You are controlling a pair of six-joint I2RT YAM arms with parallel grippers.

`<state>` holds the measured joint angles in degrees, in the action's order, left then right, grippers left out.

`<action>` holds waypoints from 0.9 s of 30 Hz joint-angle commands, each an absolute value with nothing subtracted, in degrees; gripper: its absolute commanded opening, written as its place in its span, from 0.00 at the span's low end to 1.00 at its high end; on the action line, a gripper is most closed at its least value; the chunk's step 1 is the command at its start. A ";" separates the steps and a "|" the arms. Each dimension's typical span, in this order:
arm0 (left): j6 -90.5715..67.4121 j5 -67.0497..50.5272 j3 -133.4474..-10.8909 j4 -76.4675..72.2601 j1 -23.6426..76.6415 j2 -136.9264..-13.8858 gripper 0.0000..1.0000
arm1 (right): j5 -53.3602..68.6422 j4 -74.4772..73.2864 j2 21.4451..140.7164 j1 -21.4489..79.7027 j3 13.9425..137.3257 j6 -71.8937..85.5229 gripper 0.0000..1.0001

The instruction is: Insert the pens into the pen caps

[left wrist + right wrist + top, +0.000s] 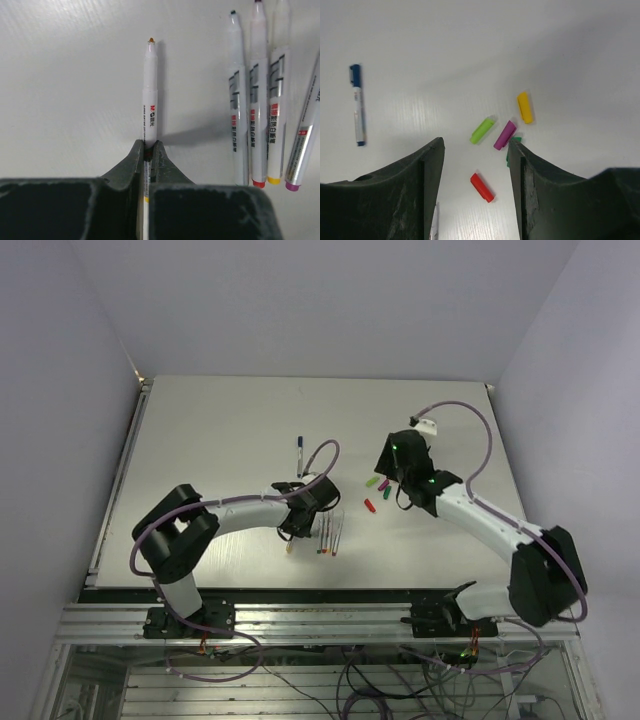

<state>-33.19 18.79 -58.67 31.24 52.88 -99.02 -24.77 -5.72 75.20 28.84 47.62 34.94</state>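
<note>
Left wrist view: the left gripper (pixel 149 150) is clamped tight on the orange-tipped pen (pixel 150 90). It has it around the back half of the barrel, so the tip pokes straight out ahead over the white table (pixel 65 85). Can't tell if the pen is touching the table or lifted a bit. Off to its right, four more pens (pixel 258 125) lie side by side, tips pointing the same way.

Right wrist view: the right gripper (pixel 476 145) has its jaws well apart with nothing in them. Below it are a light green cap (pixel 483 130) and a purple cap (pixel 505 135) close together. There's also a yellow cap (pixel 525 107) a bit further out and a red cap (pixel 482 187) nearer the camera. A dark green cap (pixel 514 142) is mostly hidden behind one finger. A blue-capped pen (pixel 356 105) lies well off to the left.
</note>
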 commanded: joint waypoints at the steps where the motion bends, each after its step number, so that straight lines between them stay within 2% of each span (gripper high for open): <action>1: -33.58 24.08 -61.54 32.43 51.98 -95.49 0.07 | -23.64 -13.49 81.99 28.57 53.43 35.58 0.54; 16: -33.26 19.58 -56.29 25.04 46.89 -87.77 0.07 | -17.37 -20.62 98.71 28.65 66.41 37.96 0.45; 27: -32.69 17.40 -55.03 23.48 46.21 -86.96 0.07 | -16.01 -22.10 102.27 28.59 66.43 40.77 0.45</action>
